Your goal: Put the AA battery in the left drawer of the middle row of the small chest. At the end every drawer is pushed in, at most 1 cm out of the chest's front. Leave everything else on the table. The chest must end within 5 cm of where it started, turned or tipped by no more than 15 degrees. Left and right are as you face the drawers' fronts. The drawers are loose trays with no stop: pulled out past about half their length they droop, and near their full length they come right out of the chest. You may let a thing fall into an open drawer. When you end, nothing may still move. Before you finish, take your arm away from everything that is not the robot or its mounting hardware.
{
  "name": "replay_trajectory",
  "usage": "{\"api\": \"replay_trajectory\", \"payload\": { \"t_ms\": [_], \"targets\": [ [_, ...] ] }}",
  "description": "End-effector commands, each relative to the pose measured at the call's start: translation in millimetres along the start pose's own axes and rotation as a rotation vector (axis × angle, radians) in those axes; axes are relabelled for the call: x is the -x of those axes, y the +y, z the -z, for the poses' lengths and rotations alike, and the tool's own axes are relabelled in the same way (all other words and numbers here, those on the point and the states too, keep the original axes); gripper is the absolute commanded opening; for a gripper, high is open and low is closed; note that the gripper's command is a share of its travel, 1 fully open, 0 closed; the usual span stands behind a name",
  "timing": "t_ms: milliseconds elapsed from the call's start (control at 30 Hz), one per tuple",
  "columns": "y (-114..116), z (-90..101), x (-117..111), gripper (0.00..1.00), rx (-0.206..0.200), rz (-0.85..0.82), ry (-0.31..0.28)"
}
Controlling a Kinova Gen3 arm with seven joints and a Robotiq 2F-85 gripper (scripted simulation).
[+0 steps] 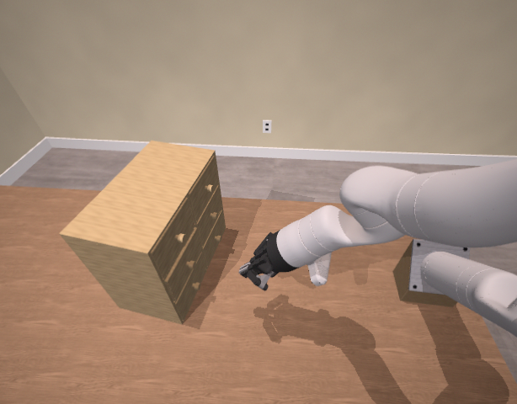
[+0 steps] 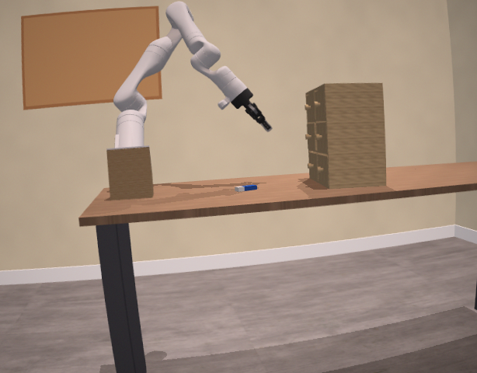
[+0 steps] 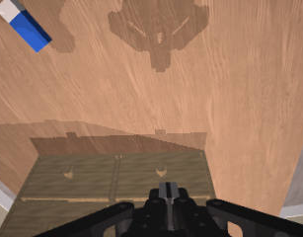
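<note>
Gripper (image 1: 253, 278) (image 2: 267, 127) (image 3: 168, 194) poised in the air, fingers together on nothing

It points down and toward the chest (image 1: 114, 191) (image 2: 355, 136) (image 3: 113, 185), apart from it; the chest stands upright on the table (image 1: 98, 356) (image 2: 198, 200) (image 3: 255, 99), all six drawers in; a blue-and-white block (image 2: 245, 188) (image 3: 27, 29) lies on the table before the chest; I cannot tell where the battery is.

sm wood chest (image 1: 136, 191) (image 2: 355, 136) (image 3: 114, 179) upright on tbl (image 1: 76, 356) (image 2: 207, 198) (image 3: 250, 99), drawers (image 1: 166, 254) (image 2: 320, 114) (image 3: 92, 184) look shut
</note>
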State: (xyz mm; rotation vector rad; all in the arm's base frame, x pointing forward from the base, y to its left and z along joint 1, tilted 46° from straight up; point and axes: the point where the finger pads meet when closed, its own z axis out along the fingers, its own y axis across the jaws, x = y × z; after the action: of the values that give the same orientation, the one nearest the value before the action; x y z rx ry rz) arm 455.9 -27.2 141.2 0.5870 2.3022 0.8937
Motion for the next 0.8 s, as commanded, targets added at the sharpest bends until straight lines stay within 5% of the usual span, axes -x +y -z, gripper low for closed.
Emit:
{"api": "replay_trajectory", "payload": {
  "t_ms": [0, 767],
  "targets": [
    [-4, 4.0, 5, 0.00, -0.010, -0.006, -0.001],
    [-4, 14.0, 5, 0.00, -0.010, -0.010, 0.060]
  ]
}}
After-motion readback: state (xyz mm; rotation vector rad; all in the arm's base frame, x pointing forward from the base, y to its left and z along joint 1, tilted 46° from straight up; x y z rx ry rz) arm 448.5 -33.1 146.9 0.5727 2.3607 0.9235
